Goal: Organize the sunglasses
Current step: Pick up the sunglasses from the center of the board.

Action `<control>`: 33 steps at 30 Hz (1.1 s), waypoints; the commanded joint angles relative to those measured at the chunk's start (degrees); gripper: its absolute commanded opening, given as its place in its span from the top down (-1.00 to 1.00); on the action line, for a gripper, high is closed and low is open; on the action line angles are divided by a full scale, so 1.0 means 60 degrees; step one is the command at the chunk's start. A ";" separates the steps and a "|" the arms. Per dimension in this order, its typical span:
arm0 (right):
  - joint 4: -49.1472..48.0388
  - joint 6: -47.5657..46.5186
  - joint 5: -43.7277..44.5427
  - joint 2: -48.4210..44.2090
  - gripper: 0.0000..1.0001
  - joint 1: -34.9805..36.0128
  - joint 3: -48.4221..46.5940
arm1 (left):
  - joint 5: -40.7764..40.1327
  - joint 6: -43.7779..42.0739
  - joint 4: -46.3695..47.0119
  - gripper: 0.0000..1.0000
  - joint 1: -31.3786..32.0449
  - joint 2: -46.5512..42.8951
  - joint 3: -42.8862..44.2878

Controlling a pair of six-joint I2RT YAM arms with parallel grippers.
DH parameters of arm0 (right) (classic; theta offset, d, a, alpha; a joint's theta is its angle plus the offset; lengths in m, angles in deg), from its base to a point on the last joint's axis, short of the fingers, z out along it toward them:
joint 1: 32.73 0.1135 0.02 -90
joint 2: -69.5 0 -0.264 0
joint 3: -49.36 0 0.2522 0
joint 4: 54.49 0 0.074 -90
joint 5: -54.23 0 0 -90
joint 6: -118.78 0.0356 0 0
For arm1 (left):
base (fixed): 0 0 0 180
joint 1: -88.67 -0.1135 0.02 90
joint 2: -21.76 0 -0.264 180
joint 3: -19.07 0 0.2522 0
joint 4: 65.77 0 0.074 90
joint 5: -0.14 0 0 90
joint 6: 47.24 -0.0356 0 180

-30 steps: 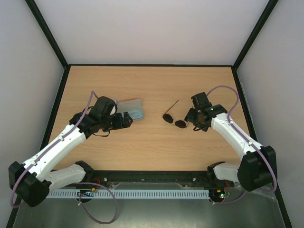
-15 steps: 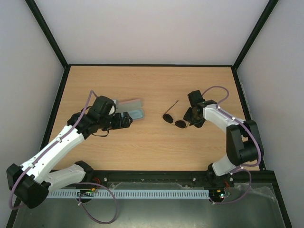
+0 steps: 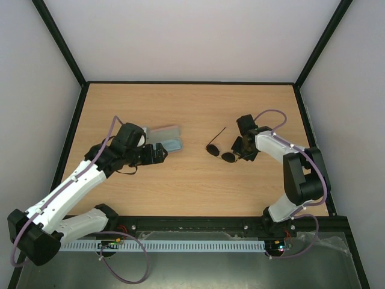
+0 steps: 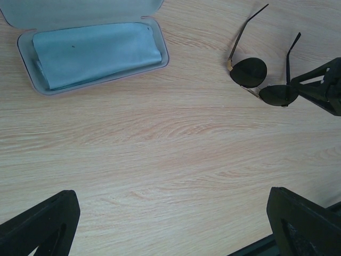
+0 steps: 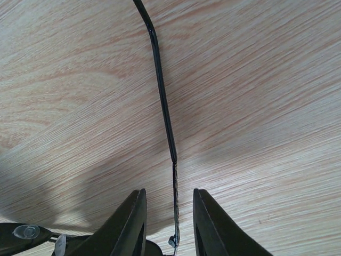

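The sunglasses (image 3: 221, 153) lie on the wooden table, arms unfolded, lenses down right of centre. My right gripper (image 3: 239, 152) is low at their right end. In the right wrist view its open fingers (image 5: 132, 216) straddle one thin dark arm of the sunglasses (image 5: 162, 101) without touching it. My left gripper (image 3: 161, 152) is open and empty, hovering just in front of the open case (image 3: 163, 131). The left wrist view shows the sunglasses (image 4: 248, 72) at the upper right, with the right gripper (image 4: 326, 85) beside them.
The open grey-blue case (image 4: 24, 50) holds a folded light blue cloth (image 4: 96, 53) at the left of the table. Black frame posts and white walls enclose the table (image 3: 192, 180). Both arm bases sit at the near edge.
My right arm has folded its elbow inward and its gripper has edged left, closer onto the sunglasses' right end. My left arm has barely moved.
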 commanded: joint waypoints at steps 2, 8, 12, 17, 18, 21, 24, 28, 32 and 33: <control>0.0202 -0.0244 -0.0116 0.0321 0.48 -0.0039 -0.0094 | 0.0174 -0.0034 0.0101 -0.97 0.0028 -0.0009 -0.0041; 0.0049 -0.0399 -0.0328 0.0397 0.61 -0.0033 0.0172 | 0.0178 -0.0018 0.0128 -0.98 0.0037 0.0061 -0.0015; 0.0011 -0.0489 -0.0370 0.0254 0.64 -0.0035 0.0355 | 0.0193 0.0009 0.0179 -0.97 0.0038 0.0110 -0.0064; -0.0080 -0.0461 -0.0675 -0.0132 0.64 -0.0031 0.0707 | 0.0186 0.0044 0.0250 -0.98 0.0033 0.0211 -0.0068; -0.0163 -0.0439 -0.0792 -0.0231 0.64 -0.0034 0.0847 | 0.0192 0.0046 0.0265 -0.97 0.0027 0.0231 -0.0068; -0.0397 -0.0339 -0.1069 -0.0555 0.80 0.0005 0.1402 | 0.0205 0.0057 0.0339 -0.98 0.0033 0.0300 -0.0077; -0.0484 -0.0282 -0.1148 -0.0880 0.81 0.0070 0.1798 | 0.0233 0.0066 0.0395 -0.98 0.0035 0.0366 -0.0097; -0.0410 -0.0311 -0.1063 -0.1228 0.82 0.0118 0.2029 | 0.0264 0.0086 0.0478 -0.98 0.0042 0.0433 -0.0094; -0.0208 -0.0404 -0.0900 -0.1501 0.94 0.0179 0.1968 | 0.0273 0.0100 0.0522 -0.98 0.0065 0.0477 -0.0094; -0.0177 -0.0426 -0.0859 -0.1547 0.94 0.0210 0.1931 | 0.0276 0.0106 0.0528 -0.98 0.0064 0.0486 -0.0099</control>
